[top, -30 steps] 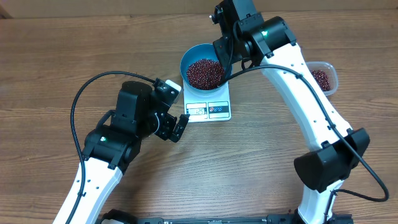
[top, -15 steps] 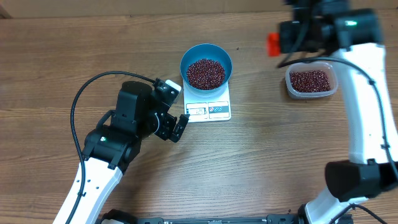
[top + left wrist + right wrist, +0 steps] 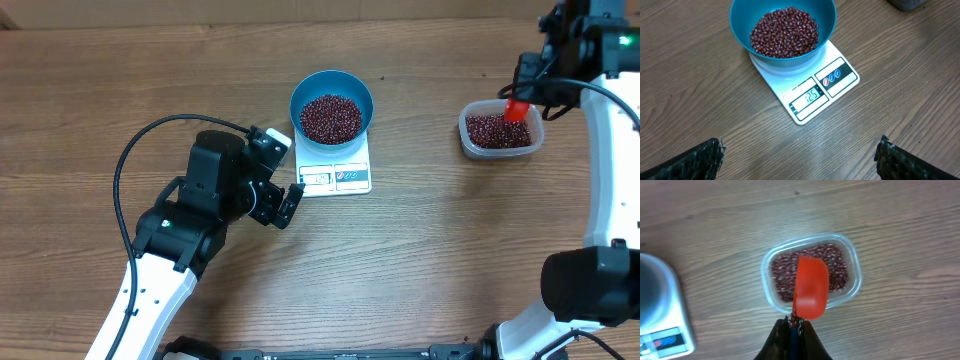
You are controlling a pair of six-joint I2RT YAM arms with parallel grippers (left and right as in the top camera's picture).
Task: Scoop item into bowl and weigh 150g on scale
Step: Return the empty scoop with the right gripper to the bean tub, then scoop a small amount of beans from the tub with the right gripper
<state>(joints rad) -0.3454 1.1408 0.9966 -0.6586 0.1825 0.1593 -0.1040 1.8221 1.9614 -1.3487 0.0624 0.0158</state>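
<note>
Right wrist: scoop point(image 3: 811, 287) above beans point(image 3: 838, 270)

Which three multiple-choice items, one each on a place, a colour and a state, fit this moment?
1. Where does the bowl stand?
A. on the bare table
B. on the scale
C. on a plate

2. What colour is the scoop?
A. green
B. white
C. red

3. How is the left gripper?
A. open, holding nothing
B. shut on the scoop
C. shut on the bowl

Answers:
1 B: the bowl sits on the white platform, just behind the display.
2 C: the scoop is plainly red in the right wrist view.
3 A: the jaws stand wide apart at the edges of the left wrist view, with only table between them.
</note>
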